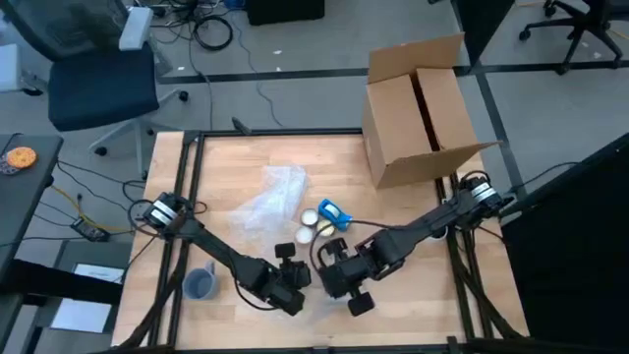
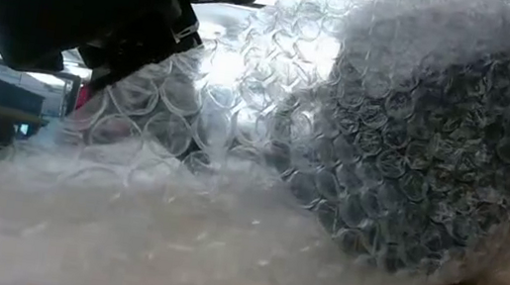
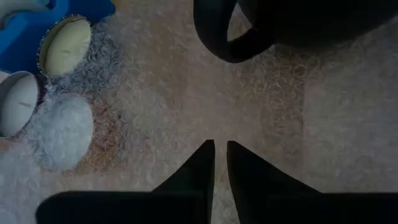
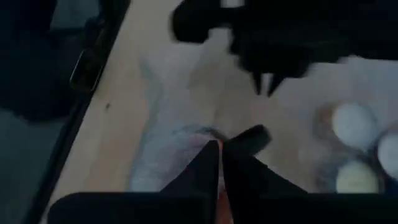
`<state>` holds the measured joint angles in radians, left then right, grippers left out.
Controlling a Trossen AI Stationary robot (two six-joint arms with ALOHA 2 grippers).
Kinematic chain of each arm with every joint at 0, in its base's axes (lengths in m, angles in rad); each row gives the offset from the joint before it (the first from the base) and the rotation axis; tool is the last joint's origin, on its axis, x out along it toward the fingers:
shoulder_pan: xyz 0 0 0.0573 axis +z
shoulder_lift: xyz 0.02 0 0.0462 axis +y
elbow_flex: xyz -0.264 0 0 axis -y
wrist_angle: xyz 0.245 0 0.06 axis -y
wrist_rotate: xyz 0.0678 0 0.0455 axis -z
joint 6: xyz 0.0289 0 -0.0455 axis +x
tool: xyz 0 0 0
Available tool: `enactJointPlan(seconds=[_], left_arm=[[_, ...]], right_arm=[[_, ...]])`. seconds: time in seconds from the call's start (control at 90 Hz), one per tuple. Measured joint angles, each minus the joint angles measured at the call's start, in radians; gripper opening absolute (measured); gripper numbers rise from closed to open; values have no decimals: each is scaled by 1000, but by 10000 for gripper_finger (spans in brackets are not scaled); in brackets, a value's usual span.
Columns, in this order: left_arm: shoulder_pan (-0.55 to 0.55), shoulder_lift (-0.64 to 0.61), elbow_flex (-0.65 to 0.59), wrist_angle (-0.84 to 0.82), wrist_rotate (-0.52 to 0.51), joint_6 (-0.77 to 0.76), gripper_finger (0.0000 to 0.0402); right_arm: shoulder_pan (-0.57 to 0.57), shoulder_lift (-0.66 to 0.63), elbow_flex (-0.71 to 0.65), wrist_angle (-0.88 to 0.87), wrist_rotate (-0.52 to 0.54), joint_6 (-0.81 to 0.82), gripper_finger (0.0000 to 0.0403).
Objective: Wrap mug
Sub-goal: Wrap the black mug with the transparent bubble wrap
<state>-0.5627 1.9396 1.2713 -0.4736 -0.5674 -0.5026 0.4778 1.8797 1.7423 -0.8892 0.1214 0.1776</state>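
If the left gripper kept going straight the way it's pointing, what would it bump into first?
Probably the bubble wrap spread right ahead of the left gripper, whose fingers are nearly shut. Beyond it sits the right gripper, though depth is hard to judge.

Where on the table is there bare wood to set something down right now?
Free: the strip between the cardboard box and the table's left rail, behind the bubble wrap; also the near-right corner, right of the right gripper. Crowded: the near middle, where both grippers, the left gripper included, close in on the tape dispenser and round lids. A grey cup stands near left.
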Motion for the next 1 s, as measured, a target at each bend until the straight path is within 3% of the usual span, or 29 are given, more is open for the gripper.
enactJointPlan(seconds=[0.133,0.267,0.733,1.0], left_arm=[[0,0,0,0,0,0,29],[0,0,0,0,0,0,29],[0,0,0,4,0,0,29],[0,8,0,12,-3,-2,29]], right_arm=[[-5,-1,10,-9,-7,176,0],[-5,-1,4,-97,-11,245,14],[-30,1,-135,-62,-18,369,169],[-31,1,-237,72,-76,370,211]])
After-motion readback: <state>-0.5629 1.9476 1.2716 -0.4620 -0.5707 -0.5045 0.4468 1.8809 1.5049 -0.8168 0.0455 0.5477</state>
